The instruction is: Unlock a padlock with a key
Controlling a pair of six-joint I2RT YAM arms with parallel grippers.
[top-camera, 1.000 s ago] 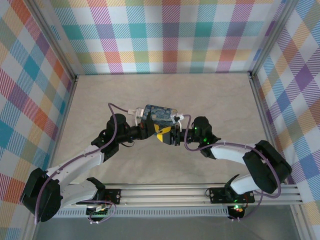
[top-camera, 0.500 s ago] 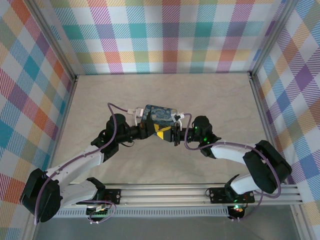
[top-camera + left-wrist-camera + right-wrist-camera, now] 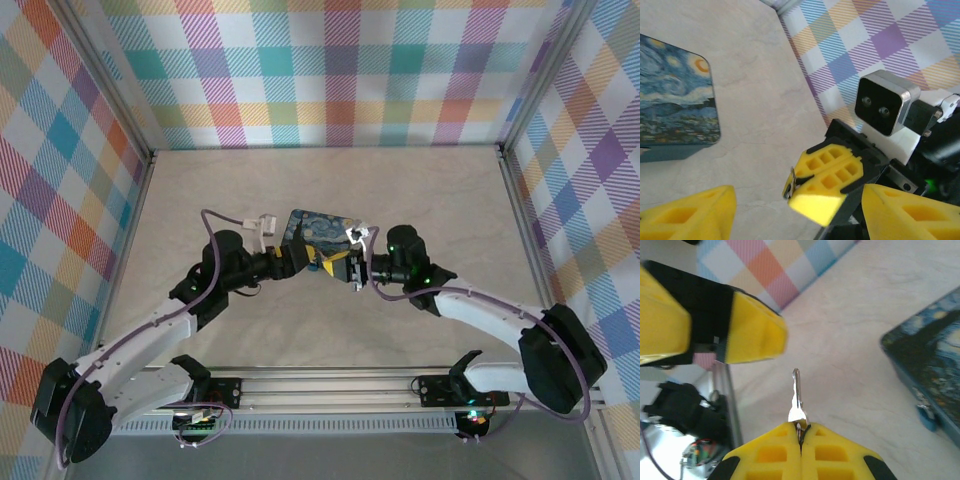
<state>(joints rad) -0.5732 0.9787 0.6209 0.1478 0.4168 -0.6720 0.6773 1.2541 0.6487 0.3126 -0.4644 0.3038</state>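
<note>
My right gripper [image 3: 801, 427] is shut on the bow of a small silver key [image 3: 797, 390], whose blade points away from the fingers, above the table. My left gripper [image 3: 797, 202] is open, its yellow fingers [image 3: 690, 215] standing either side of the right gripper's tips and touching nothing. From above the two grippers, left [image 3: 302, 263] and right [image 3: 336, 270], meet tip to tip in front of the tin. The padlock [image 3: 926, 417], tiny and blue with a silvery top, lies on the table against the tin's near edge.
A rectangular starry-night tin [image 3: 318, 229] lies flat just behind the grippers, also seen as the tin [image 3: 675, 100] and the tin [image 3: 930, 360]. Plaid walls [image 3: 330, 70] enclose the beige table on three sides. An aluminium rail [image 3: 400, 385] runs along the near edge.
My right gripper has closed on the key and my left gripper has opened and let go. Both arms have shifted a little, and the left wrist has drawn back leftward.
</note>
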